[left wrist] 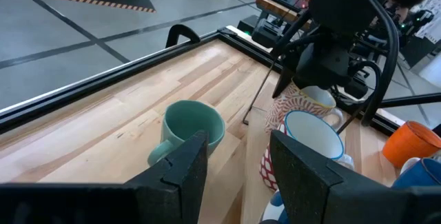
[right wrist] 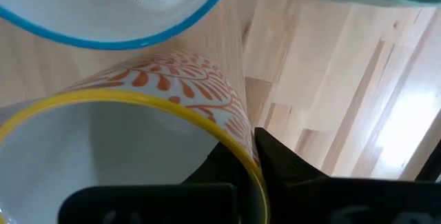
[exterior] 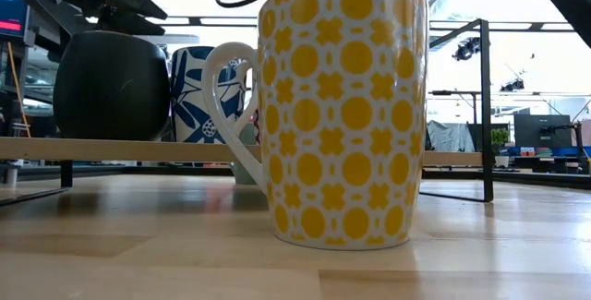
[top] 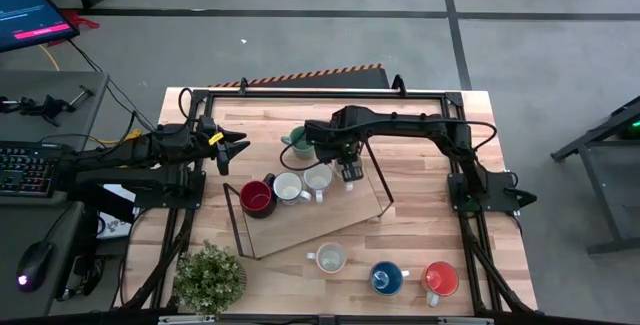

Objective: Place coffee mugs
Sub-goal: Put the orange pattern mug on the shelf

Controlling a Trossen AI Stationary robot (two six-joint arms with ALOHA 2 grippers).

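Right tool (top: 345,170) grips the leaf-patterned mug (right wrist: 131,155); left tool (top: 235,151) hovers, fingers apart.

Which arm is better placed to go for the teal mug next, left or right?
Left. Its open pincer points at the teal mug, nothing between. The right pincer is busy at the orange-patterned mug on the shelf.
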